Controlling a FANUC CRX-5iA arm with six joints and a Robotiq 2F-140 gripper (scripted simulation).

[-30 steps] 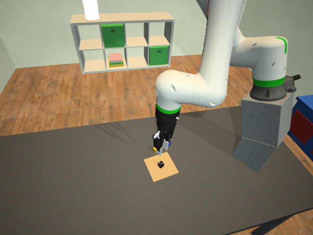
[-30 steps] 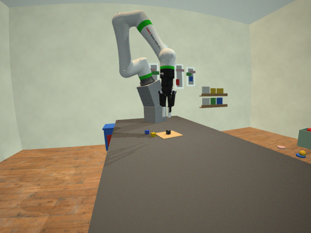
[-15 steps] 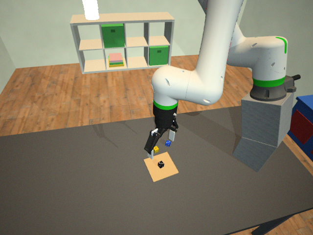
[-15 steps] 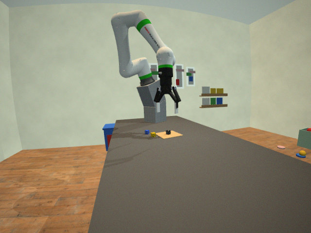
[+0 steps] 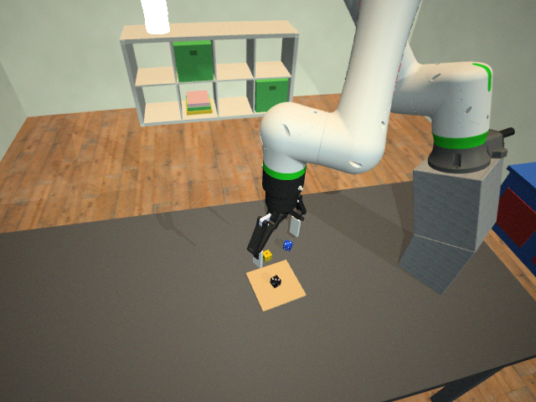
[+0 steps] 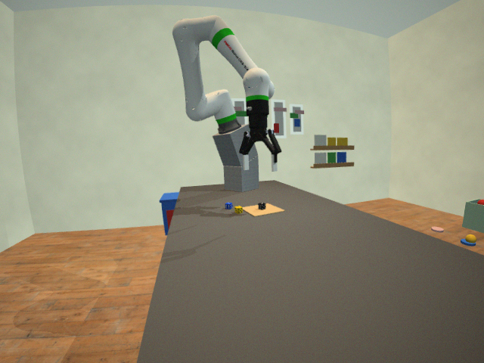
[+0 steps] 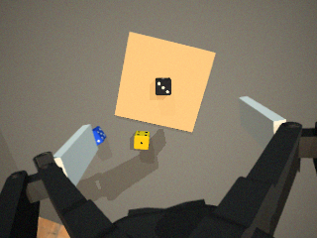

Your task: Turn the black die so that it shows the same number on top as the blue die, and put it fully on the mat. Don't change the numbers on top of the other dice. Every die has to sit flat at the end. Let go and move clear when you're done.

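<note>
The black die sits flat near the middle of the orange mat, with three pips on top in the wrist view. The blue die and the yellow die lie on the dark table just off the mat. My gripper hangs high above the dice, wide open and empty.
The arm's grey pedestal stands at the table's far end. A blue cabinet stands beside the table. A shelf unit with green boxes is against the wall.
</note>
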